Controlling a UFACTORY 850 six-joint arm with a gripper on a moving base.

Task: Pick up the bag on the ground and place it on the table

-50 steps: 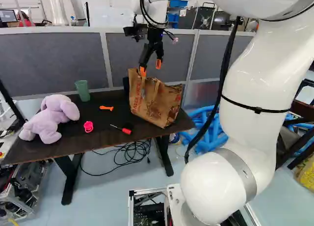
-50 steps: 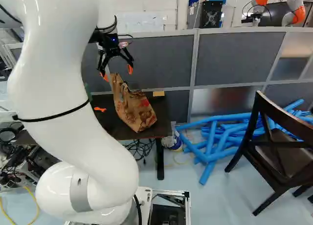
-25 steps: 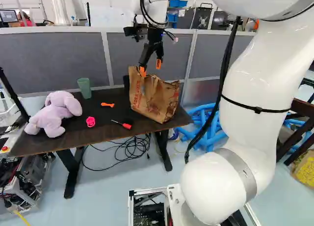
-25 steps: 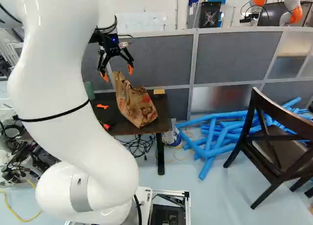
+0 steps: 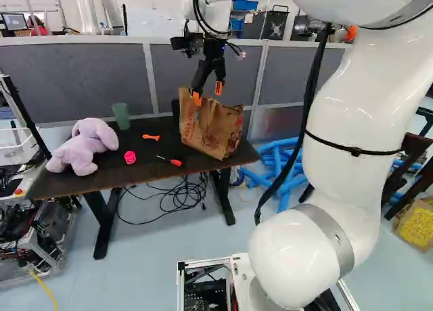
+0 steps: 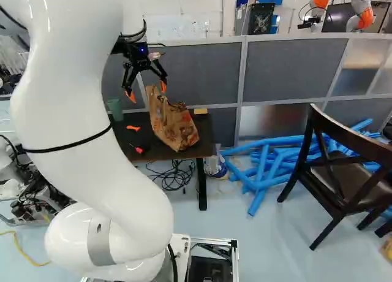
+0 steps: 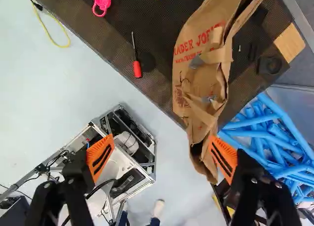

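The gripper [image 6: 147,93] hangs high over the floor in front of the table's edge, fingers wide apart. The brown paper bag [image 5: 208,127] stands on the dark table [image 5: 74,184] near its right end, leaning a little. In the wrist view the gripper [image 7: 162,155] is open with nothing held; the bag [image 7: 201,78] lies ahead of it, its lower end reaching beside one orange pad [image 7: 223,157]. Whether pad and bag touch, I cannot tell.
On the table are a purple plush toy [image 5: 83,147], green cup [image 5: 121,115], pink item [image 5: 130,157], orange item [image 5: 151,137] and red screwdriver [image 5: 172,161]. Blue tubes [image 6: 263,171] and a dark chair [image 6: 337,171] stand right. Another robot [image 6: 361,9] is far behind the partition.
The base has moved, so the table and its surroundings have shifted in both base views. Against the joint at the foot, the arm holds its pose; the gripper has stayed open, the bag on the table.
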